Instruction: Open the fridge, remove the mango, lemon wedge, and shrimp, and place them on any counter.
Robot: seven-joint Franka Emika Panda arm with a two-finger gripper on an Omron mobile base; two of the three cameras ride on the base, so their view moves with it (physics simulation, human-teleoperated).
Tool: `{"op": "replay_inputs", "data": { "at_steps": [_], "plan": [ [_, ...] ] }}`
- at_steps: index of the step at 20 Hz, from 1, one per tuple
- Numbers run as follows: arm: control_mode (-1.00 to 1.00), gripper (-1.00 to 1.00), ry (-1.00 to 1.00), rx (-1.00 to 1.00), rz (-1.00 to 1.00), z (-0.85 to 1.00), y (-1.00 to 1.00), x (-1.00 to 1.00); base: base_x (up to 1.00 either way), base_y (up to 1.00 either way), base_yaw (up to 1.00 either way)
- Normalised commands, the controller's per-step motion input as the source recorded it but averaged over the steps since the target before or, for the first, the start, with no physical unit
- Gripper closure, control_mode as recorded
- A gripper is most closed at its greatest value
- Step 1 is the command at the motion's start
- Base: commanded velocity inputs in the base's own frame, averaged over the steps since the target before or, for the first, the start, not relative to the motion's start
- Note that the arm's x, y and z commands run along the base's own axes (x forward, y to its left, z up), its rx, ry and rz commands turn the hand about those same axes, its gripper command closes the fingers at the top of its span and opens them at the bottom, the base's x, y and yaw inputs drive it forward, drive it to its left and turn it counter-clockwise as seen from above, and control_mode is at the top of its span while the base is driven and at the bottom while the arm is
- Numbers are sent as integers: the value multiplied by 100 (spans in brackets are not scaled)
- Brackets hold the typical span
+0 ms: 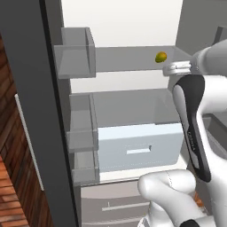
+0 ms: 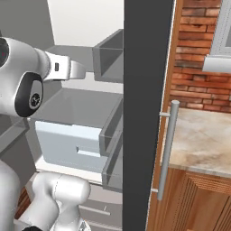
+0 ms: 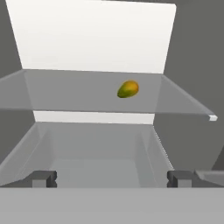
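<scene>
One mango (image 3: pixel 128 89) on fridge (image 1: pixel 133 26) upper shelf; claw (image 3: pixel 112 178) spread wide, empty.

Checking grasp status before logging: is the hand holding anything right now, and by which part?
Nothing is held. The hand is open and empty inside the fridge; the mango lies apart on the shelf ahead.

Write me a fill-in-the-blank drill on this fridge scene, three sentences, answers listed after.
1. The fridge stands with its doors ____.
2. The mango lies on a grey ____ inside, towards the right side.
3. The pincer faces into the fridge with its jaws ____ and nothing between them.

Missing words: open; shelf; open
</scene>
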Motion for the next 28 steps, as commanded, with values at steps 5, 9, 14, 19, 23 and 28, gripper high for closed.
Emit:
{"op": "replay_inputs", "data": {
  "at_steps": [5, 9, 14, 19, 23, 28],
  "plan": [
    [-100, -100, 2, 3, -4, 0, -20, 32, 0, 0, 0],
    [-100, -100, 0, 3, -5, 0, -16, 39, 0, 0, 0],
    [-100, -100, 0, 2, -3, 0, -12, 53, 0, 0, 0],
    [-100, -100, 1, 3, -3, 0, -14, 54, 0, 0, 0],
    [-100, -100, 1, 2, -1, -4, -11, 51, 0, 0, 0],
    [-100, -100, 1, 0, -2, -11, -2, 43, 0, 0, 0]
  ]
}}
